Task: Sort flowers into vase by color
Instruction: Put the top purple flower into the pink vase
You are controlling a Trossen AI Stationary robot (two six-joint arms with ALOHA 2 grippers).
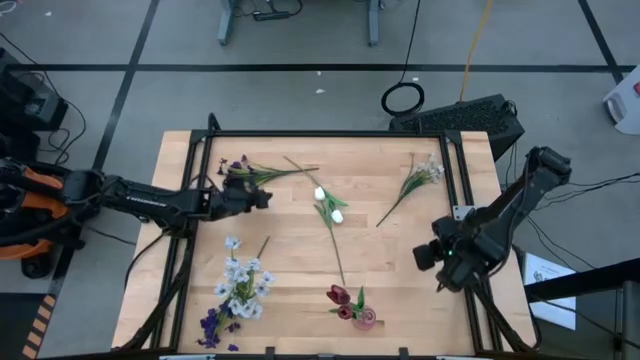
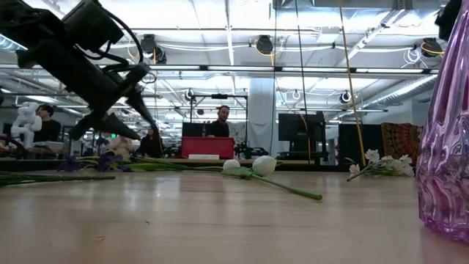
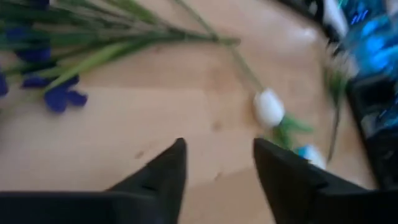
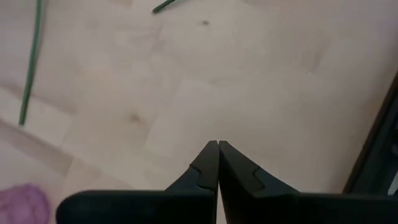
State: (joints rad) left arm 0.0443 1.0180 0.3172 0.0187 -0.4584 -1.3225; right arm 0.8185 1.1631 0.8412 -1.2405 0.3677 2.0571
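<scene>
Wooden worktop (image 1: 300,250) carries scattered flowers (image 1: 330,208); no readable writing; left end effector (image 3: 217,163) apart beside purple sprigs (image 1: 240,168), right end effector (image 4: 218,147) together, empty

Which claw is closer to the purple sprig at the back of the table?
Left. The left claw sits open right beside the purple sprig, while the right claw, shut and empty, hangs far across the table.

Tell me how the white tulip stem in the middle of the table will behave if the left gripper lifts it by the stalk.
The white tulips lie flat on a long thin green stem, so they probably weigh little. Both heads sit near the middle; gripped mid-stalk, the stem ends would likely droop. The thin stalk may also slip or twist between the fingers of the open left gripper.
</scene>
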